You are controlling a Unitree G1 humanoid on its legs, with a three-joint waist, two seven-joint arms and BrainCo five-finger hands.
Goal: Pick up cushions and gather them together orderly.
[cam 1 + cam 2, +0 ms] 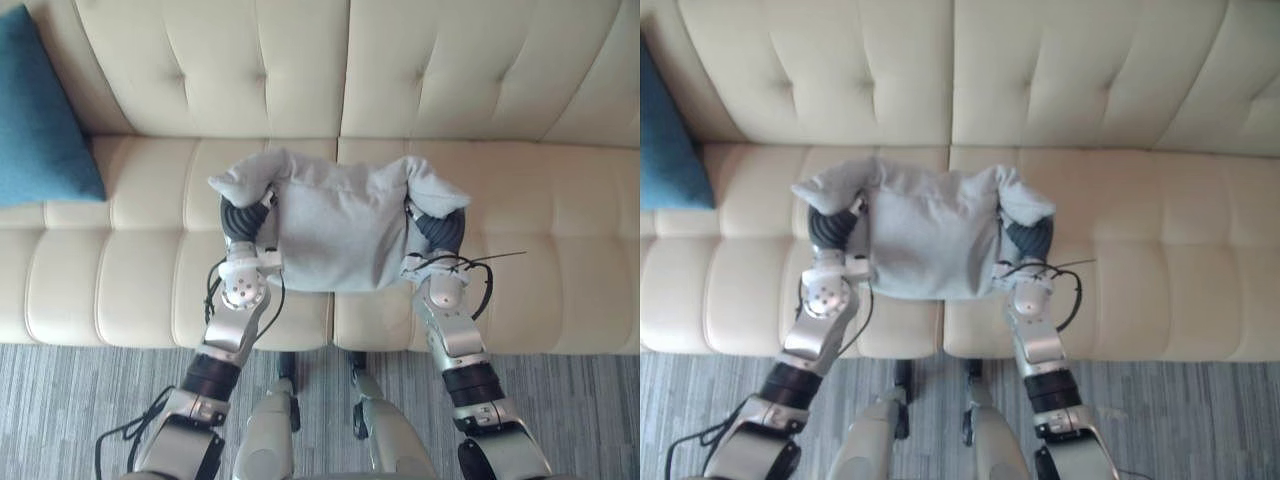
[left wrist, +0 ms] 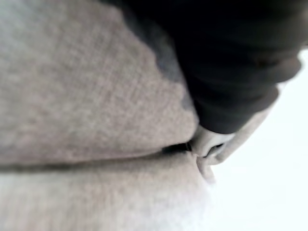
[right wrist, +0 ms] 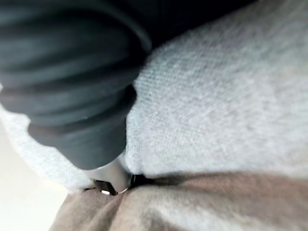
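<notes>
Nearest me: grey striped carpet along the sofa's front edge. Both arms reach over the seat from there

left hand is pressed into the left edge of the grey cushion, right hand into the right edge, so the cushion is clamped between them from opposite sides. From above I see just the dark ribbed covers, and the cushion's upper corners flop outward over both

Left wrist view: cover hard against the grey fabric, a bit of silver metal sunk into a fold. Right wrist view: same, cover tight to the cloth, silver buried at a crease. Both hands grip the cloth, but can't tell for either how far it's closed, since that part is hidden in the cushion

Cushion is over the middle of the cream sofa, across the seam between two seat pads. Can't tell if it rests on the seat or is lifted off. Its top edge dips between the two raised corners

Further back, off to the robot's left: blue cushion leaning on the tufted backrest, well apart from the grey one
</notes>
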